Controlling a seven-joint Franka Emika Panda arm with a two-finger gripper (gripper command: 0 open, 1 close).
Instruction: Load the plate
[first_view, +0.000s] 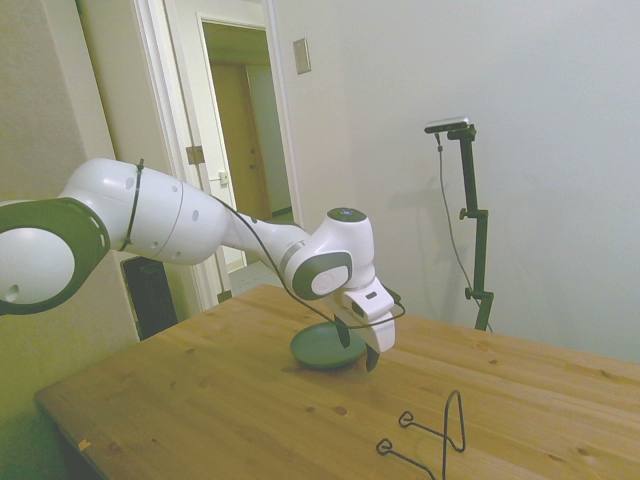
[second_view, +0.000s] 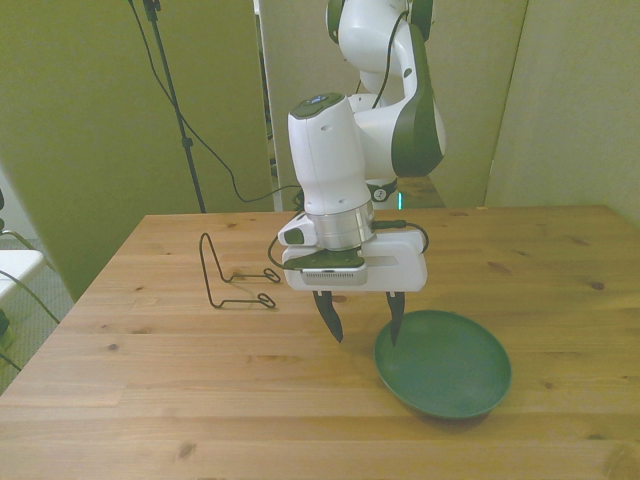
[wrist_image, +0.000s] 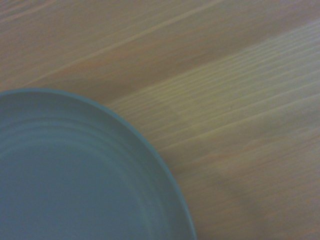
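Plate: dull green, round, shallow; lay flat on the table toward the front view's right, empty. Wire rack: thin, black, stood well apart toward the front view's left, unloaded. Tool: mine, fingers spread wide and holding nothing; one fingertip hung over the plate's near rim, the other outside it. Step, as I judged it: approach for a rim grasp, pickup not yet made. Next move called for lowering to straddle the rim, closing, then carrying to the rack. Side view gave the tool's height above the plate; wrist view showed only part of the plate and bare wood.
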